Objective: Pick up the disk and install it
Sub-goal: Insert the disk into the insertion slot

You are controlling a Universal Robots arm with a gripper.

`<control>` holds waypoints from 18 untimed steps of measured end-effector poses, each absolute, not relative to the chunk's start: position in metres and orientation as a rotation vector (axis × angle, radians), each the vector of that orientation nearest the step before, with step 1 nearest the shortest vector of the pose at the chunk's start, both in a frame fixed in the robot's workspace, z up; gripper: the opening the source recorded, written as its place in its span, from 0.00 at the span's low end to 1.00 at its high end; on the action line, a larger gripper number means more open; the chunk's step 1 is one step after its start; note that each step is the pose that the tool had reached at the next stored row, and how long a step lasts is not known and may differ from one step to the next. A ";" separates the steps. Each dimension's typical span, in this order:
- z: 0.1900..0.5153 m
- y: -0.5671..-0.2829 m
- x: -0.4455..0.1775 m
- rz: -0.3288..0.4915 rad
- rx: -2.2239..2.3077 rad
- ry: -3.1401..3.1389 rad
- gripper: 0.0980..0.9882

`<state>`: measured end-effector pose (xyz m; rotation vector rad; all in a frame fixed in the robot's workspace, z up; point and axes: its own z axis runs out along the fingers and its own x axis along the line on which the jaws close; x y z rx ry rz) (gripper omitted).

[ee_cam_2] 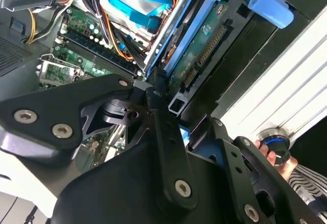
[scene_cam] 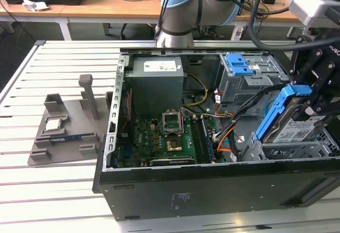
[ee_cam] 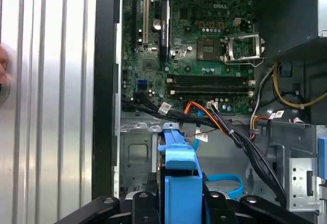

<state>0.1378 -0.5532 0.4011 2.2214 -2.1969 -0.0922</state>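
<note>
The disk point(scene_cam: 295, 129), a silver drive with a white label in a blue carrier, hangs tilted at the exterior view's right. Its lower end dips into the grey drive bay point(scene_cam: 287, 150) at the front corner of the open computer case point(scene_cam: 212, 190). My gripper point(scene_cam: 312, 101) is shut on the disk's upper end. In the second wrist view the black fingers point(ee_cam_2: 156, 111) clamp the drive's connector end, and the disk point(ee_cam_2: 204, 45) shows its green circuit board. The first wrist view has the blue carrier point(ee_cam: 179, 178) between my gripper's point(ee_cam: 179, 206) fingers.
Orange, black and blue cables point(ee_cam: 225, 127) run beside the bay. A blue latch point(scene_cam: 239, 64) tops the upper drive cage. The motherboard point(scene_cam: 164, 140) and power supply point(scene_cam: 156, 84) lie toward the exterior view's left. A grey fixture point(scene_cam: 64, 132) sits on the slatted table. A person's hand point(ee_cam_2: 276, 155) is near the case.
</note>
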 end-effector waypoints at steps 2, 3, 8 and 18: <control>0.395 -0.553 0.138 -0.092 2.221 -2.197 0.30; 0.392 -0.553 0.138 -0.092 2.221 -2.197 0.30; 0.385 -0.553 0.138 -0.092 2.221 -2.197 0.30; 0.385 -0.553 0.138 -0.092 2.221 -2.197 0.39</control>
